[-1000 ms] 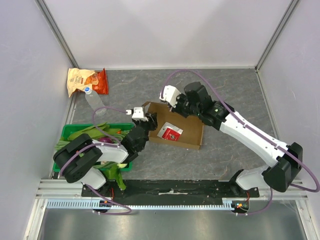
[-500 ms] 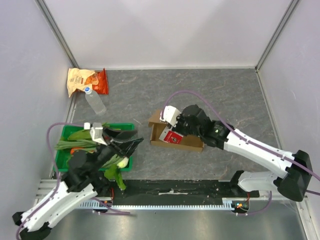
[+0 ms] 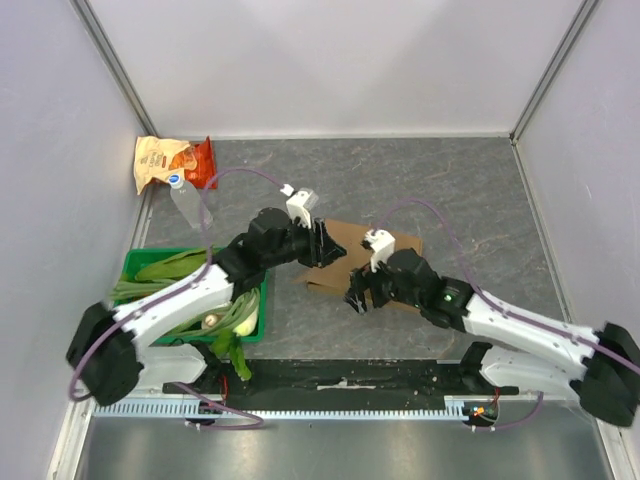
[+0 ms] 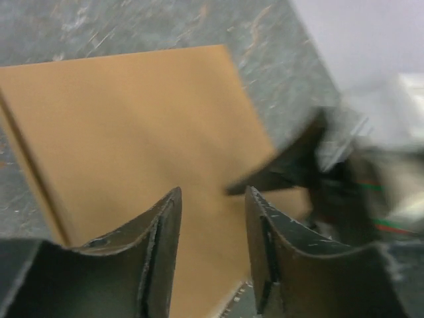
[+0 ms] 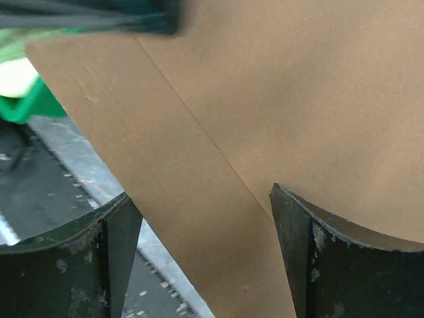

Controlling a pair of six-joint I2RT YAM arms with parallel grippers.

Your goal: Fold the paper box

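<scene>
The paper box [image 3: 354,243] is a plain brown cardboard mailer lying mid-table with its top panel still raised. My left gripper [image 3: 326,246] hovers at the box's left end, jaws open and nothing between them. In the left wrist view the brown panel [image 4: 132,126] fills part of the frame beyond the open gripper [image 4: 212,192]. My right gripper [image 3: 358,298] is at the box's near edge, open wide. In the right wrist view a creased cardboard panel [image 5: 265,99] lies beyond the spread gripper [image 5: 200,192]; contact cannot be judged.
A green crate [image 3: 134,259] holding vegetables stands at the near left, its corner [image 5: 26,99] showing past the box. An orange-and-tan snack bag [image 3: 170,163] and a clear water bottle [image 3: 190,205] lie at the far left by the wall. Walls enclose three sides.
The left arm swung away over the crate and came back to the box's left end. The right arm drew back to the box's near edge and opened. The box top is now folded over but not yet shut, hiding the card.
</scene>
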